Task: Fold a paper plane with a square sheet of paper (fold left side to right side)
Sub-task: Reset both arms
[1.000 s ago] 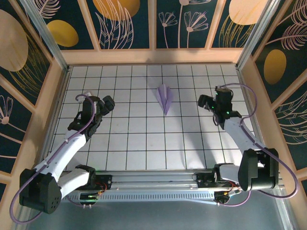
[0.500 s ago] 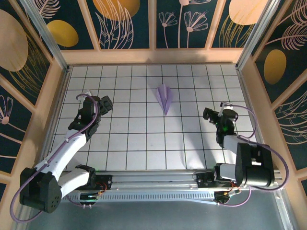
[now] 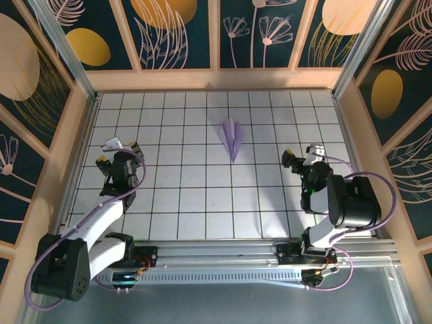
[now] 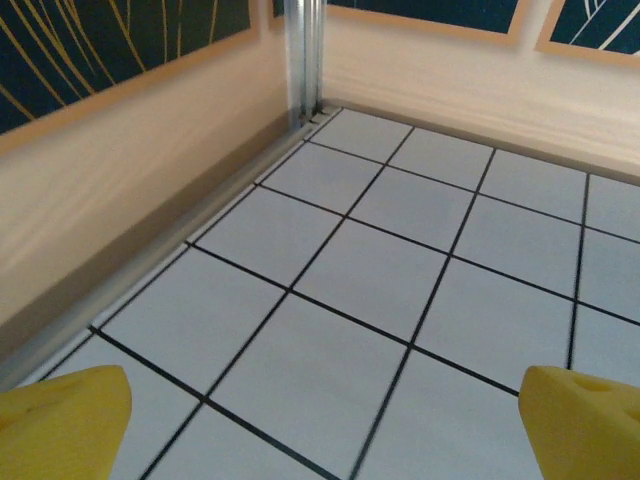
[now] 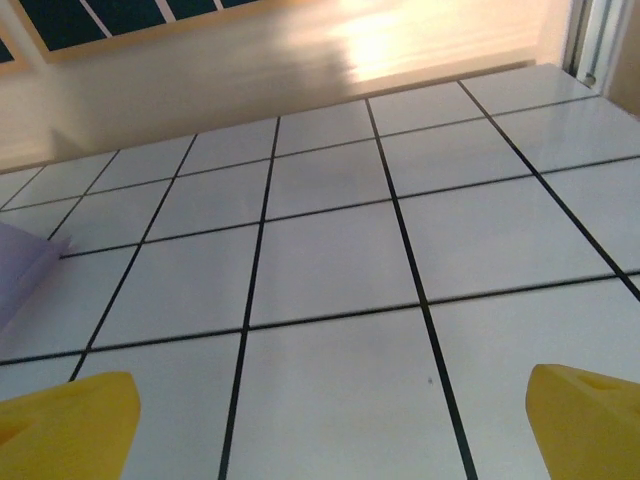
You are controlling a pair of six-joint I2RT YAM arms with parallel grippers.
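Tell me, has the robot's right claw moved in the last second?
Yes. The right gripper drew back toward the arm bases, now level with the paper plane's near tip.

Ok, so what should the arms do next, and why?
Probably just retract the left claw and right claw to rest: both stand open, empty and well clear of the paper plane, which lies folded and untouched.
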